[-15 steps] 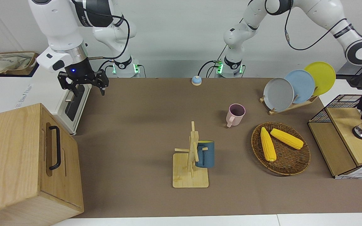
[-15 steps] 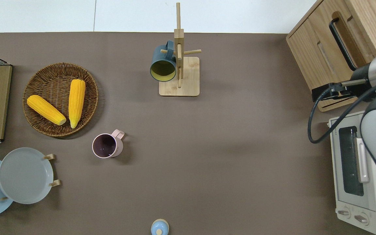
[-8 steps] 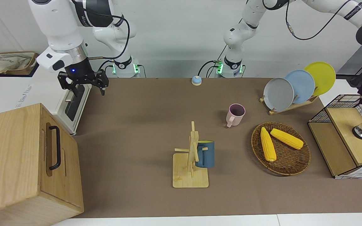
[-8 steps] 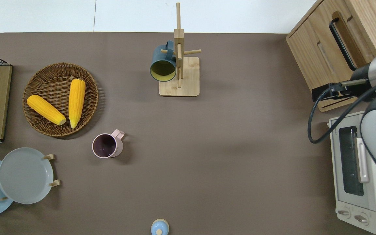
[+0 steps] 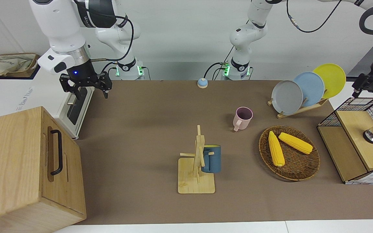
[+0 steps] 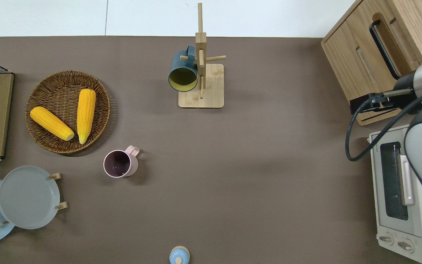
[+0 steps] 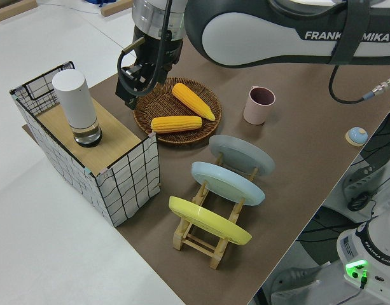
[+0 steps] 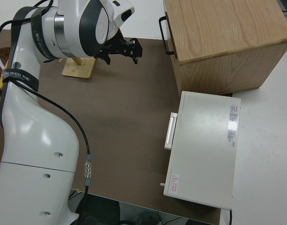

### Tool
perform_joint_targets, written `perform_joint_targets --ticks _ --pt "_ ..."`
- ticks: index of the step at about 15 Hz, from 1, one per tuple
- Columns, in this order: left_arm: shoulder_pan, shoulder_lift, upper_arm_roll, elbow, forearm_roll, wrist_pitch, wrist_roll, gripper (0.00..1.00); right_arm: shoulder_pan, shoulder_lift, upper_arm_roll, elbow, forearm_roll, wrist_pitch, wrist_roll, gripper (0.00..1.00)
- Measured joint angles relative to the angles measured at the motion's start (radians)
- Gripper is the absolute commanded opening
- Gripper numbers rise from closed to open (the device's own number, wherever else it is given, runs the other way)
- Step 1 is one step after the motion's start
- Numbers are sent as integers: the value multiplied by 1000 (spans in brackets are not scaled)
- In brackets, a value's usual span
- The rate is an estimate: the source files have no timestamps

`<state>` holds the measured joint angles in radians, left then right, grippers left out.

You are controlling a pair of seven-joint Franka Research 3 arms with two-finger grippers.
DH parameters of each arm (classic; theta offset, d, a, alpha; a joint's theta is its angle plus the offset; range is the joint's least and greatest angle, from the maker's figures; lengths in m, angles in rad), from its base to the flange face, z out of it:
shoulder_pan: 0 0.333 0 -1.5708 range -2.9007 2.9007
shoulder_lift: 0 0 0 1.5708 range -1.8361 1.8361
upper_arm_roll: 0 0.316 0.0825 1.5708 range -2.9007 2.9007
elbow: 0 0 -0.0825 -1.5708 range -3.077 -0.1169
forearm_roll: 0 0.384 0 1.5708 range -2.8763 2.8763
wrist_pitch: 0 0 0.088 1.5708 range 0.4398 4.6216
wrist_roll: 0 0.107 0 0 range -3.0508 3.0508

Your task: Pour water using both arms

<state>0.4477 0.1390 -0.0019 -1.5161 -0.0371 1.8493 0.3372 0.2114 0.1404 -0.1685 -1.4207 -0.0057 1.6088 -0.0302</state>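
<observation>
The left arm's black two-finger tool (image 7: pixel 132 91) is seen raised in the air, empty, beside the white cylindrical bottle (image 7: pixel 77 105) that stands on the wooden top of the wire-mesh box (image 7: pixel 121 173) at the left arm's end of the brown-covered desk (image 5: pixel 147 129); its fingers are apart. The right arm's black tool (image 5: pixel 87 87) is held with fingers spread apart, gripping nothing, by the white toaster oven (image 6: pixel 398 190). A pink mug (image 5: pixel 243 118) is set upright near the round wicker basket (image 5: pixel 306 173) holding two yellow corn cobs (image 5: pixel 276 149).

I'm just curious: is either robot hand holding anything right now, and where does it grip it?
No. The left gripper and the right gripper are both open and empty.
</observation>
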Motion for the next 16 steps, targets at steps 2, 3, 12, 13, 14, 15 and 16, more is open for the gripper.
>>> perform_joint_targets --ticks 2,3,12,13,14,15,16 --pt "-42 -11 -2 0 31 -51 -49 1000 0 0 0 0 0 0 0 992" --pt "-63 -16 -2 0 39 -70 -75 1000 0 0 0 0 0 0 0 992" --pt "-311 -25 -38 0 49 -137 -249 1000 0 0 0 0 0 0 0 992" --pt "-324 -25 -53 0 48 -141 -254 1000 0 0 0 0 0 0 0 992" --pt "-331 -25 -66 0 46 -146 -258 1000 0 0 0 0 0 0 0 992" --pt "-335 -25 -77 0 45 -152 -258 1000 0 0 0 0 0 0 0 992" --pt "-336 -25 -87 0 44 -156 -258 1000 0 0 0 0 0 0 0 992"
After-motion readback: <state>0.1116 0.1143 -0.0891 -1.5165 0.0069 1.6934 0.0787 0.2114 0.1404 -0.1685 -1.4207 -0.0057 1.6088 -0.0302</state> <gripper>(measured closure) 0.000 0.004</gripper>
